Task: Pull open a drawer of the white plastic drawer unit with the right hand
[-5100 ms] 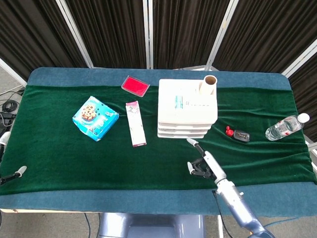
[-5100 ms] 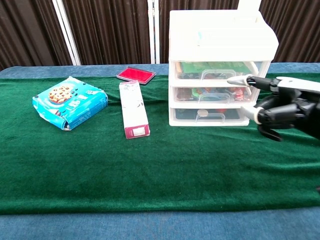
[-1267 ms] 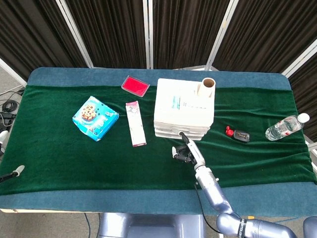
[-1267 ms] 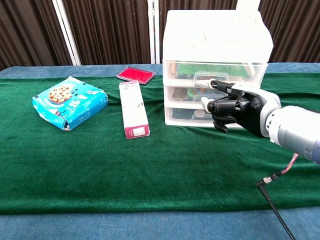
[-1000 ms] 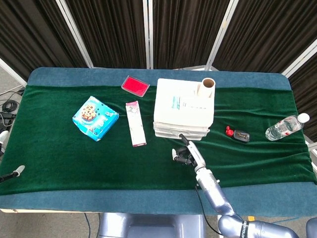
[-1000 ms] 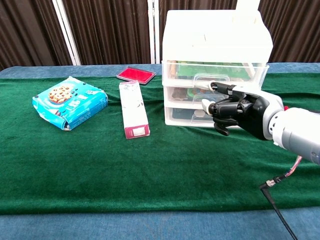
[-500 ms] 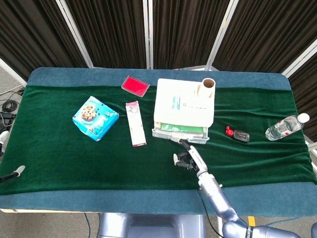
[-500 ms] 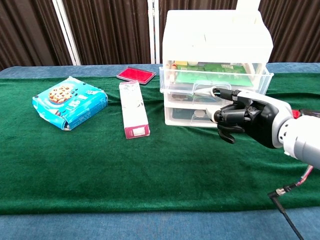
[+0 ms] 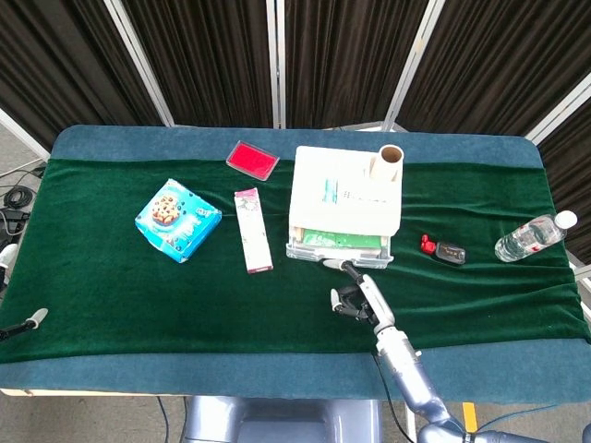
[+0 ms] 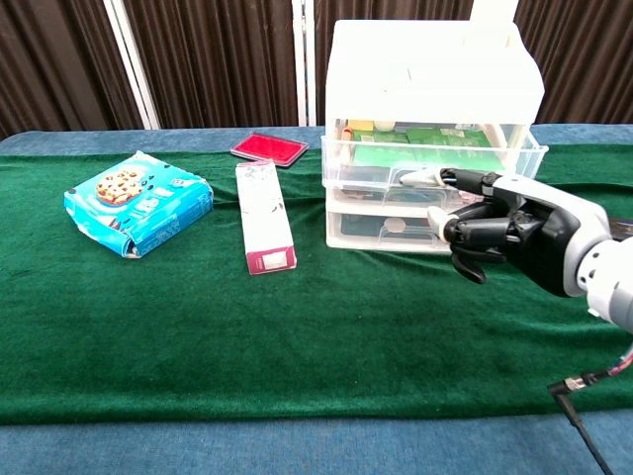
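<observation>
The white drawer unit [image 10: 435, 129] stands mid-counter [image 10: 198, 336], its top drawer [image 10: 435, 150] slid partway out. The right hand [image 10: 504, 230] hooks one extended finger at the drawer's front handle, the other fingers [image 10: 465, 233] curled in; actual contact is hard to make out. The left hand [image 9: 35, 317] barely shows at the head view's edge, its state unclear.

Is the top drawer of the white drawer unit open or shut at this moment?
Open, partly. The top drawer juts forward past the drawer unit, showing green contents from above. The right hand has a fingertip at its handle.
</observation>
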`<action>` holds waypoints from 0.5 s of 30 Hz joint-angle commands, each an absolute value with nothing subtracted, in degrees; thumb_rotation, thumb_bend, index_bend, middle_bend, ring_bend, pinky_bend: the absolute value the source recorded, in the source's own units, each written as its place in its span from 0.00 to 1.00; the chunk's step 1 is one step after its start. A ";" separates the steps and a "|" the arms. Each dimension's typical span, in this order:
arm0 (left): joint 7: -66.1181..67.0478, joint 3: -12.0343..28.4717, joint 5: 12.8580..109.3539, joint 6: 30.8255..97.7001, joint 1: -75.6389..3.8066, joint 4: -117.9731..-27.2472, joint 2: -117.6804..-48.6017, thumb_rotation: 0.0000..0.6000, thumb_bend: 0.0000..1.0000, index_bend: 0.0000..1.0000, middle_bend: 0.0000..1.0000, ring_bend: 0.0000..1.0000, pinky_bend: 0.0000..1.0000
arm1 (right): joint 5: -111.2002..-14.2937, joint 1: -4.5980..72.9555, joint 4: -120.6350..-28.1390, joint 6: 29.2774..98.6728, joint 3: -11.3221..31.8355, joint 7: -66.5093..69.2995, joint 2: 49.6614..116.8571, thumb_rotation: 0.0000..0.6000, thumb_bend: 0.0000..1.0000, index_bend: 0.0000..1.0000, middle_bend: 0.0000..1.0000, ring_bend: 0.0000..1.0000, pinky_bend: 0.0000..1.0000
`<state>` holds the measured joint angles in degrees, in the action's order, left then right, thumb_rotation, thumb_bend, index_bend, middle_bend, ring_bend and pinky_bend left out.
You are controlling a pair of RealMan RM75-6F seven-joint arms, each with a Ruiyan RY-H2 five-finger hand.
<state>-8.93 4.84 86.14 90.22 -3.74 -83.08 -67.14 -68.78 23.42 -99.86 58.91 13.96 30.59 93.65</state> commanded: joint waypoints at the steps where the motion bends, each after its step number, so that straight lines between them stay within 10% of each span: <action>1: -8.91 4.81 86.26 90.38 -3.69 -83.14 -67.13 1.00 0.00 0.00 0.00 0.00 0.00 | -70.49 22.28 -100.07 61.18 12.96 29.90 93.94 1.00 0.52 0.22 0.92 0.96 0.82; 15: -8.23 4.54 86.95 91.06 -3.49 -83.46 -67.24 1.00 0.00 0.00 0.00 0.00 0.00 | -91.35 14.49 -101.33 80.20 3.39 28.04 92.93 1.00 0.52 0.22 0.90 0.94 0.80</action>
<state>-8.23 4.53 86.96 91.07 -3.49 -83.45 -67.25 -89.62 15.55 -100.90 78.86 4.75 28.74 93.69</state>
